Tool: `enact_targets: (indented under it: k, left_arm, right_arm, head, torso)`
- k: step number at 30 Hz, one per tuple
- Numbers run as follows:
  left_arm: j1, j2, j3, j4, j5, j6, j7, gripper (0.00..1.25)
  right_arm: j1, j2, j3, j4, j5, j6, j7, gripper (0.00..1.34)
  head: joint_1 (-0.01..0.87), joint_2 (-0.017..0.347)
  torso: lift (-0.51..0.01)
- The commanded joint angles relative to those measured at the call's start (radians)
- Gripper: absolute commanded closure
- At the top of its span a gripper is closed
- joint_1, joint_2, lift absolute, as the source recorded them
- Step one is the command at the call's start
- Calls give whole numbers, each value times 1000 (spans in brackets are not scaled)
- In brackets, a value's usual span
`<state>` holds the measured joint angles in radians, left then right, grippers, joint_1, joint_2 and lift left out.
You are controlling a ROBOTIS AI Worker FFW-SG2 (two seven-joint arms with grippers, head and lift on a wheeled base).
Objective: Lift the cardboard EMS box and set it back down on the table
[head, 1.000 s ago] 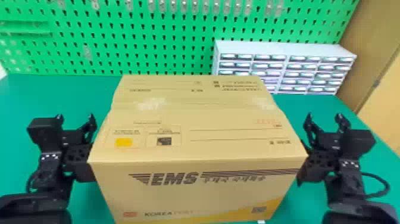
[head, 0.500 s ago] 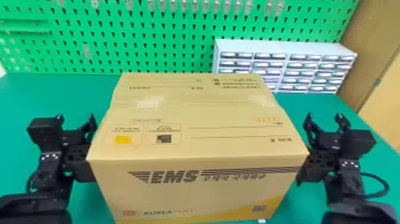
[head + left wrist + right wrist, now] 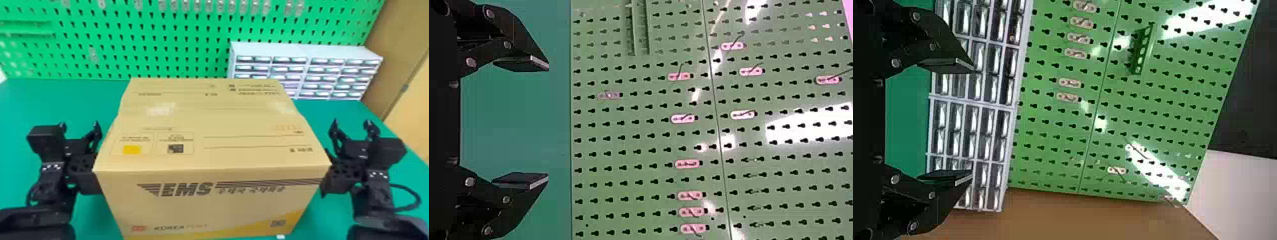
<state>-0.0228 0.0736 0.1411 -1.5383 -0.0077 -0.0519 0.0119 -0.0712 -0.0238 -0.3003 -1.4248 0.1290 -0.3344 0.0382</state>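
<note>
The left claw [image 3: 79, 123] stands wide beside the box's left side, its two fingers well apart with nothing between them; the right claw [image 3: 352, 122] is spread just as wide at the box's right side. Behind them, the left wrist [image 3: 81, 169] and right wrist [image 3: 346, 172] seem to sit against the box's side walls, so the hold looks like a squeeze from both sides rather than a pinch. The box [image 3: 214, 156] lies between the arms, upright, its printed front toward the robot, over the surface [image 3: 41, 99]; whether its base touches cannot be told. It should handle as a big, fairly stiff shell with softer middles: the top looks slightly creased, and the walls could bow in if pressed hard. Its weight cannot be judged; the bulk alone calls for both arms. Smooth card may slip, so the pressure wants to be even and level on both sides, somewhat below mid-height and near the middle of each wall, away from the top edges. Uneven lift would tip it. Beyond the box, toward its right, stand the drawers [image 3: 306, 52], and behind it rises the green board [image 3: 143, 41].
</note>
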Motion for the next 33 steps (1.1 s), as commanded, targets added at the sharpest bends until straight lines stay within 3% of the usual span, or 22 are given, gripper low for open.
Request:
enact_targets:
  k: [1,15,33]
  left_arm:
    - [-6,0,-9,1,0,9,-6,463]
    - [-32,0,-37,15,2,38,-36,463]
    - [-86,-2,-192,75,64,35,-36,463]
  right_arm:
    - [-12,-2,20,3,0,0,0,506]
    - [-53,-15,70,38,-9,-6,0,506]
    - [-105,-15,185,104,-23,-35,-26,506]
  head:
    - [678,-14]
    - [678,-14]
    - [678,-14]
  torso:
    - [-101]
    - [-101]
    - [-101]
